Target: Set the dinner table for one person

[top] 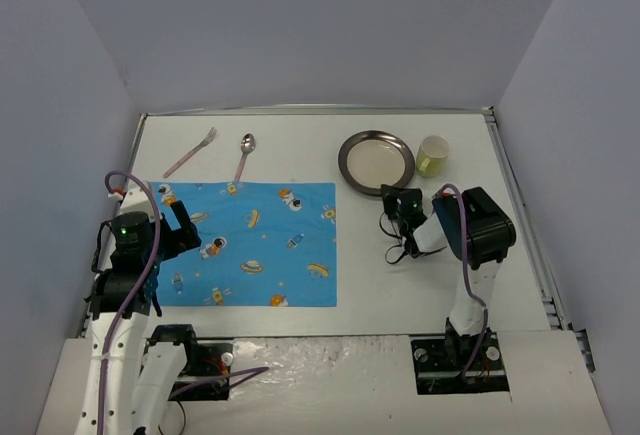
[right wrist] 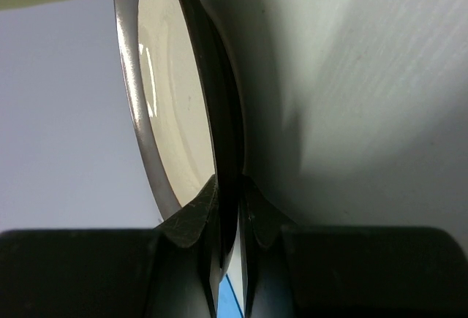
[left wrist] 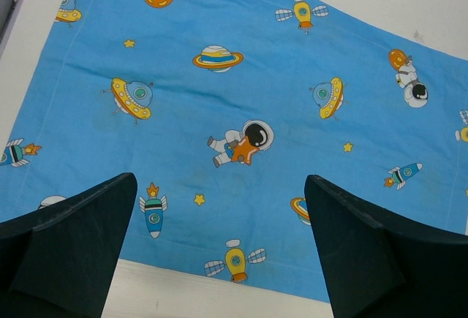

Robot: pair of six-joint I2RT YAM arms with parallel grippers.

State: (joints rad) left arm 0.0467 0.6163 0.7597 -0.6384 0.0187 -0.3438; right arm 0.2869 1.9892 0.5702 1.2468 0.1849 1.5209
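Right jaws pinch the rim of the plate (top: pixel 376 158) — probably to carry it onto the mat (top: pixel 250 243); left jaws gape wide.

We see the dinner table (top: pixel 370 285) bare along its near edge, right of the blue mat (top: pixel 250 245), leaving room for a reach. Near the far edge a fork (top: pixel 192 152) and spoon (top: pixel 245 154) lie just beyond the mat, a gap between them. The plate (top: pixel 376 157) and cup (top: pixel 433 156) sit toward the far right corner. The right gripper (top: pixel 398 192), clamped on the plate's near rim, blocks that approach.
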